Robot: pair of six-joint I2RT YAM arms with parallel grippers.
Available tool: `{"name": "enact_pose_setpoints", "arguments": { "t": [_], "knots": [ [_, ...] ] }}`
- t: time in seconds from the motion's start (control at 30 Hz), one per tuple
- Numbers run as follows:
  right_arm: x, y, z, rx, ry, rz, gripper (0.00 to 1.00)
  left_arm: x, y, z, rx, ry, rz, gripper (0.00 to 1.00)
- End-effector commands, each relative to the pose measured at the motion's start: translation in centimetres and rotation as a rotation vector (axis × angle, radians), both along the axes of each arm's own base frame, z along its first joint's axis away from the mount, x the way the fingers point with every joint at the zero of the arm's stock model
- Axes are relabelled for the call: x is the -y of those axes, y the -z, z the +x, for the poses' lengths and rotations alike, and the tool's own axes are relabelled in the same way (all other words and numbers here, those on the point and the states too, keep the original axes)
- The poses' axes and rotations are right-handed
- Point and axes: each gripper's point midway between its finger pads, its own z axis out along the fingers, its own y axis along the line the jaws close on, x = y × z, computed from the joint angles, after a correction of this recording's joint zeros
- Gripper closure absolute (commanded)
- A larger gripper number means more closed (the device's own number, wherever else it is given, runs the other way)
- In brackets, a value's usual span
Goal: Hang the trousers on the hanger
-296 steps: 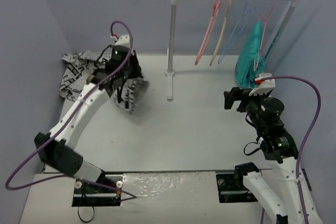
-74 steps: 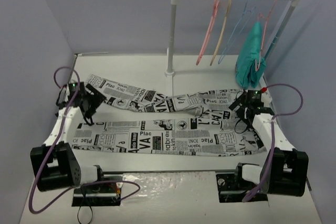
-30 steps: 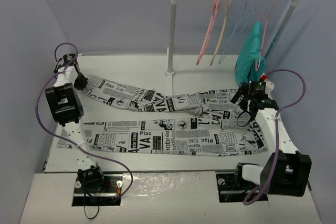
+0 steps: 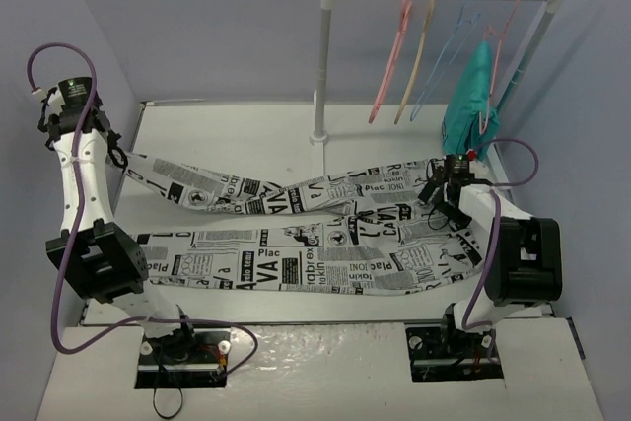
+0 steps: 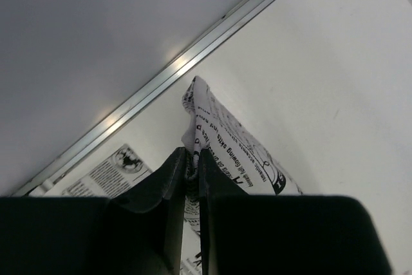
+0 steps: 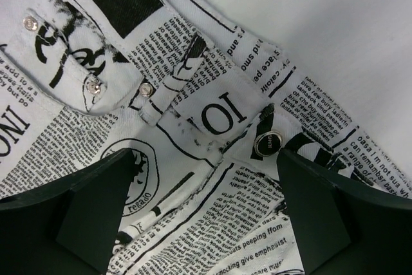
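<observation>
Left pincer (image 5: 192, 159) tight on the trousers (image 4: 296, 268); right pincer (image 6: 206, 162) agape over them.

The left hand (image 5: 192, 159), its two dark fingers pressed close together, pinches a raised fold of the newsprint-patterned trousers (image 5: 222, 140) above the white worktop (image 5: 322, 82), the cloth peaking in a crumpled point just past the fingertips. Behind the fold a shiny metal strip (image 5: 167, 72) runs diagonally along the worktop's edge, where it meets a plain pale wall (image 5: 84, 30). A second patch of the same printed fabric lies flat at the lower left, close to the strip and partly hidden by the hand's black body.
</observation>
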Motion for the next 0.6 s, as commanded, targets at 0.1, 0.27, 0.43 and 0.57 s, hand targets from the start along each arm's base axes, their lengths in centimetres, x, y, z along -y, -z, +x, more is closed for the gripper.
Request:
{"name": "enact_pose_setpoints", "arguments": {
  "t": [0.1, 0.27, 0.43, 0.57],
  "knots": [
    [-1.2, -5.1, 2.1, 0.163, -0.078, -0.069, 0.11, -2.2, 1.7, -4.9, -0.133, -0.110, 0.099, 1.00],
    [-6.0, -8.4, 2.0, 0.246, -0.308, -0.123, 0.14, -2.3, 7.4, -4.6, -0.274, -0.088, 0.050, 1.00],
    [-12.1, -10.1, 0.4, 0.308, -0.534, -0.131, 0.17, -2.4, 7.9, -3.9, -0.319, -0.064, 0.038, 1.00],
    [-14.5, -11.1, -0.5, 0.342, -0.622, -0.135, 0.17, -2.7, 7.3, -2.5, -0.284, -0.042, 0.035, 1.00]
  ]
}}
